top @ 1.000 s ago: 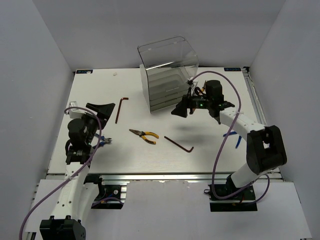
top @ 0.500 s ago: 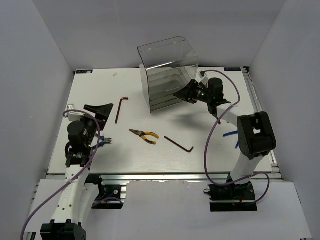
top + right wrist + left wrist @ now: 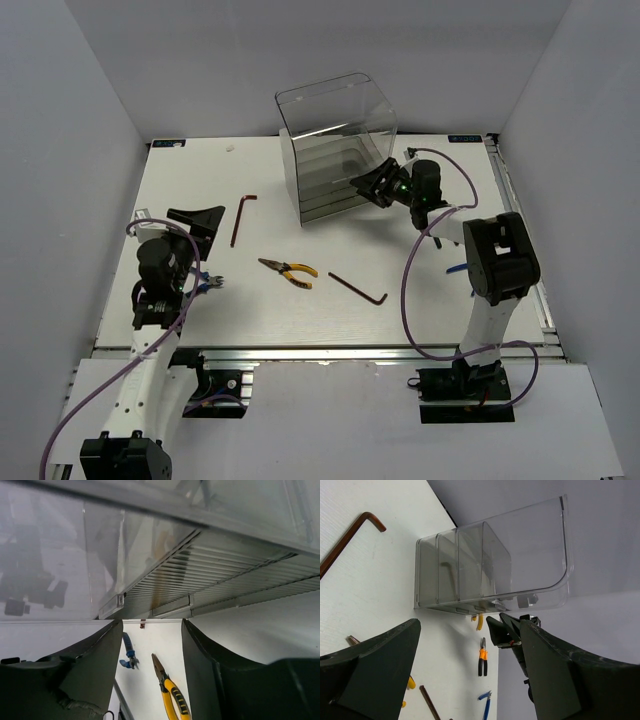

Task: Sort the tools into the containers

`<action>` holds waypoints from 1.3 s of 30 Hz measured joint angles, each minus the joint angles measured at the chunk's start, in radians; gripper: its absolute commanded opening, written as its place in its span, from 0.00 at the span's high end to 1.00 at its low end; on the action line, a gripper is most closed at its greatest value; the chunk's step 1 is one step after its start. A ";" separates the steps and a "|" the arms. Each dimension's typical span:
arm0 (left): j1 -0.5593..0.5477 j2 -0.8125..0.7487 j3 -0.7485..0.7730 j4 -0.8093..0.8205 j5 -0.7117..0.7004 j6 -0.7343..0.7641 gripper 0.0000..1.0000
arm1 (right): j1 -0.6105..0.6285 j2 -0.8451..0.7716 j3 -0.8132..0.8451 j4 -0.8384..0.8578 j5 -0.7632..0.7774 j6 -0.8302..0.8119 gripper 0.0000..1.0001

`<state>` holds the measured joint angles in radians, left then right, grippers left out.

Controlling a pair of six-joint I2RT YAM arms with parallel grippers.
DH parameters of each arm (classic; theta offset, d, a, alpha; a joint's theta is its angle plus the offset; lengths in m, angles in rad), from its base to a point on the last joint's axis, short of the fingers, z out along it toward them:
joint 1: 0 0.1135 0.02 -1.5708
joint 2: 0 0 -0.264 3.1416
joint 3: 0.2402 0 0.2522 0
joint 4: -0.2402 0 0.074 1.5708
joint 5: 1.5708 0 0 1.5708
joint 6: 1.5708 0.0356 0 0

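Left fingers (image 3: 375,675): spread wide, empty.
Right fingers (image 3: 90,665): parted, empty, at cabinet (image 3: 330,170) drawer front.
Yellow pliers (image 3: 290,270): on bench (image 3: 200,170), apart from cabinet.

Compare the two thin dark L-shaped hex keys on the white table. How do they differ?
The left hex key lies left of the clear plastic cabinet; the right hex key lies closer to the white table's near edge, right of the yellow-handled pliers. The left hex key runs roughly front to back, bend at its far end; the right hex key lies slanted, bend at its near right end. Both are dark, L-shaped, lying flat, unheld.
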<state>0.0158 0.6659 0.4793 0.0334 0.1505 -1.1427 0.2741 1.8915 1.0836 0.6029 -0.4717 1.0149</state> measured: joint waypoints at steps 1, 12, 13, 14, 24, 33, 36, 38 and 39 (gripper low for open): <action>0.000 0.004 0.000 0.001 -0.002 0.000 0.09 | 0.000 0.006 0.001 0.005 0.002 0.007 0.44; 0.000 0.013 0.000 0.005 -0.005 -0.002 0.09 | 0.000 0.021 0.024 0.095 -0.002 0.060 0.48; 0.000 0.013 0.000 0.005 -0.005 -0.002 0.09 | 0.000 0.021 0.024 0.097 -0.002 0.064 0.48; 0.000 0.013 0.000 0.005 -0.005 -0.003 0.09 | 0.000 0.022 0.025 0.098 -0.002 0.068 0.48; 0.000 0.017 0.000 0.005 -0.005 -0.007 0.09 | 0.000 0.039 0.060 0.098 -0.006 0.083 0.70; 0.000 0.012 0.000 0.005 -0.005 -0.010 0.10 | -0.002 0.055 0.066 0.100 -0.011 0.116 0.97; 0.000 0.013 0.000 0.005 -0.003 -0.013 0.11 | -0.005 0.055 0.064 0.100 -0.014 0.128 1.00; 0.000 0.017 -0.005 0.019 0.007 -0.021 0.12 | -0.006 0.051 0.056 0.106 -0.013 0.133 1.00; 0.000 0.020 -0.010 0.030 0.013 -0.026 0.12 | -0.008 0.045 0.046 0.111 -0.013 0.138 1.00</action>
<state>0.0158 0.6861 0.4698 0.0635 0.1631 -1.1687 0.2665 1.9366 1.1294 0.7136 -0.4847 1.1526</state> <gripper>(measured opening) 0.886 0.087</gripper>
